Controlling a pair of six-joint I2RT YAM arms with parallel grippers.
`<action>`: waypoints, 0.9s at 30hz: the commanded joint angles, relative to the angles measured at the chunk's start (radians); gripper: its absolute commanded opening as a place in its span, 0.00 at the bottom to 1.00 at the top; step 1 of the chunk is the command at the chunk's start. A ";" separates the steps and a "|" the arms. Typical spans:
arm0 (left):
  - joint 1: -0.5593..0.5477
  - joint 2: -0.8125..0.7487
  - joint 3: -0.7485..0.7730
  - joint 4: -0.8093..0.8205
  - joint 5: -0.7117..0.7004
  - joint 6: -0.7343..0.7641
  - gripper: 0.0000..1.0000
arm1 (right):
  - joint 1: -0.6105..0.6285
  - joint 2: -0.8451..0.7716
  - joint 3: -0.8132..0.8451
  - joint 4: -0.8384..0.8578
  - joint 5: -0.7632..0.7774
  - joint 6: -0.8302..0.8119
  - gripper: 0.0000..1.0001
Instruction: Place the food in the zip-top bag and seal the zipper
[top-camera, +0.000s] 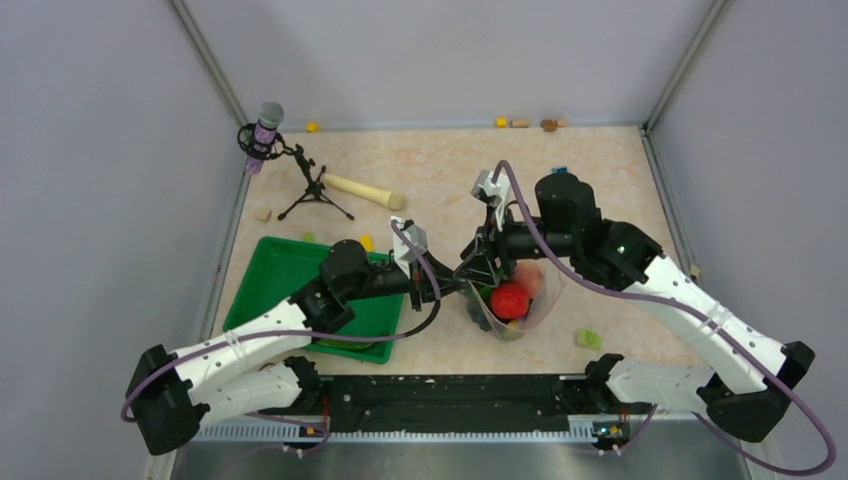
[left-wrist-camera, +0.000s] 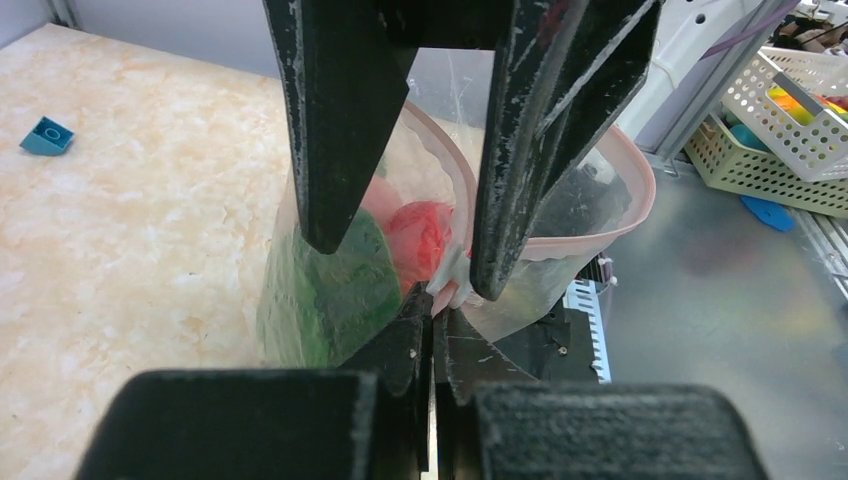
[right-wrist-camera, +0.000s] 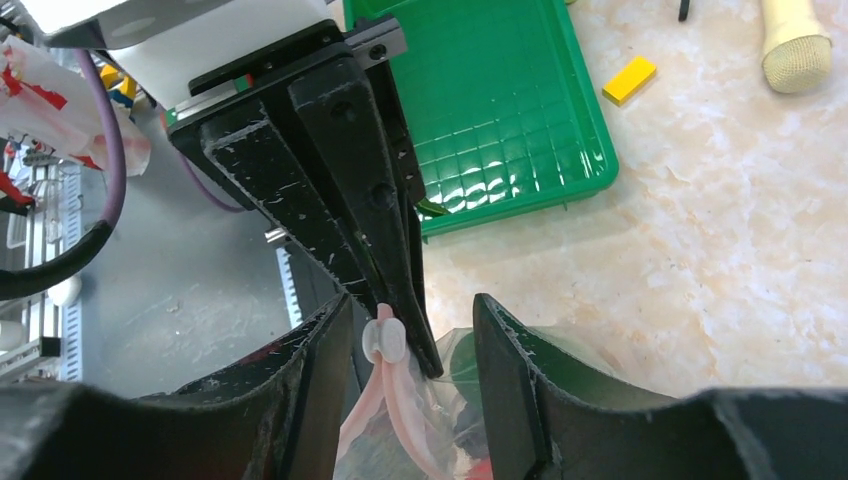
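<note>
The clear zip-top bag hangs mid-table between my two grippers, its mouth upward. Inside lies the food: a red strawberry, a peach and green bok choy. My left gripper is shut on the end of the pink zipper, right beside the white slider. The mouth gapes wide beyond that. My right gripper stands open astride the slider and the zipper. There is a gap on each side of the slider. The left gripper's fingers reach in between the right jaws.
A green tray lies under the left arm. A rolling pin and a microphone on a tripod stand at the back left. Small blocks lie scattered: yellow, green, blue. A basket sits off the table.
</note>
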 joint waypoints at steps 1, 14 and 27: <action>0.003 -0.003 0.050 0.022 -0.030 -0.027 0.00 | 0.021 -0.004 0.037 0.020 -0.024 -0.032 0.47; 0.003 0.034 0.074 0.010 -0.028 -0.039 0.00 | 0.046 -0.003 0.026 -0.065 0.008 -0.085 0.34; 0.003 0.027 0.060 0.014 -0.039 -0.028 0.00 | 0.050 0.005 0.025 -0.067 0.098 -0.069 0.00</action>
